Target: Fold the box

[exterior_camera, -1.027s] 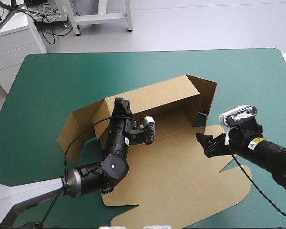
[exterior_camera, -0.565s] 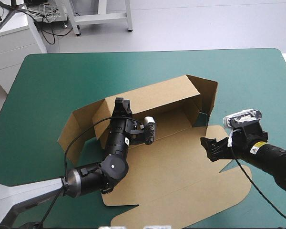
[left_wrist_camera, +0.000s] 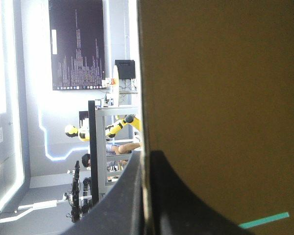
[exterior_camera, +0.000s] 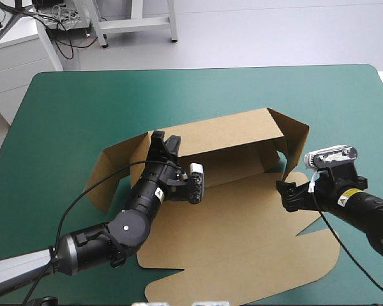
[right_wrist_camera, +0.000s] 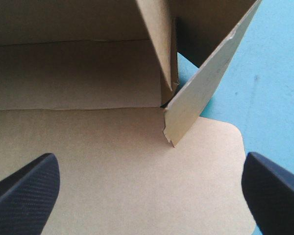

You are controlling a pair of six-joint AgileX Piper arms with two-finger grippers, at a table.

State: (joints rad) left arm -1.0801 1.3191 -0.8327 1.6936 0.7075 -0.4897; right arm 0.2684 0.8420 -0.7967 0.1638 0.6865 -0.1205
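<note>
From above, the box (exterior_camera: 242, 242) lies mid-table (exterior_camera: 83, 108), its back wall (exterior_camera: 223, 131) raised and its lid flat toward the near edge. My left claw (exterior_camera: 161, 143) grips that wall's top edge near its left end, with the arm bent in from the near left corner. My right claw (exterior_camera: 287, 193) hovers low by the right flap (exterior_camera: 297, 140). If I pull unevenly, I judge the whole sheet could skid or the wall could buckle. Along my left wrist, the left claw (left_wrist_camera: 146, 156) is pressed together on the board's edge, and the box (left_wrist_camera: 220, 98) fills the side ahead. It is a thin bite that might slip. Along my right wrist, the right claw (right_wrist_camera: 149, 166) is spread wide over the flat board and holds nothing. The right flap (right_wrist_camera: 206, 83) leans outward just ahead, over the teal-green cover (right_wrist_camera: 279, 73), so a careless push could crease it outside the corner.
</note>
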